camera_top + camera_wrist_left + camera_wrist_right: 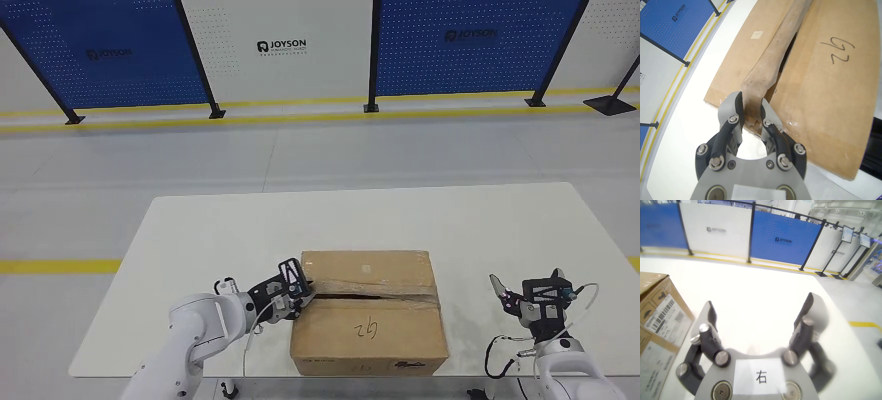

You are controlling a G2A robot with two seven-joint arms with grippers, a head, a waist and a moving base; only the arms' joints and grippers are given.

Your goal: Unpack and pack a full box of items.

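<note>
1. Top view: my left claw (297,283) is clamped at the end of the cardboard box (368,335), right where the packing tape strip (372,291) along the centre seam begins. My right claw (530,291) hangs over the white table (480,220), well apart from the box's opposite end.
2. Left wrist view: my left claw (751,103) pinches the tape strip (772,53) between its pads. The strip runs straight ahead of the claw along the seam, and a dark gap (789,50) shows beside it between the top flaps. Just ahead of the claw the strip looks lifted off the cardboard box (819,98); farther ahead it appears to be stuck down.
3. Right wrist view: my right claw (761,308) is spread wide and holds nothing. The cardboard box (651,291) stands off to one side of it, shipping label (666,317) facing the claw.
4. Progress, as I judge it: unsealing has barely begun. The flaps are not yet open, nothing is unpacked, and the repacking is all to come.
</note>
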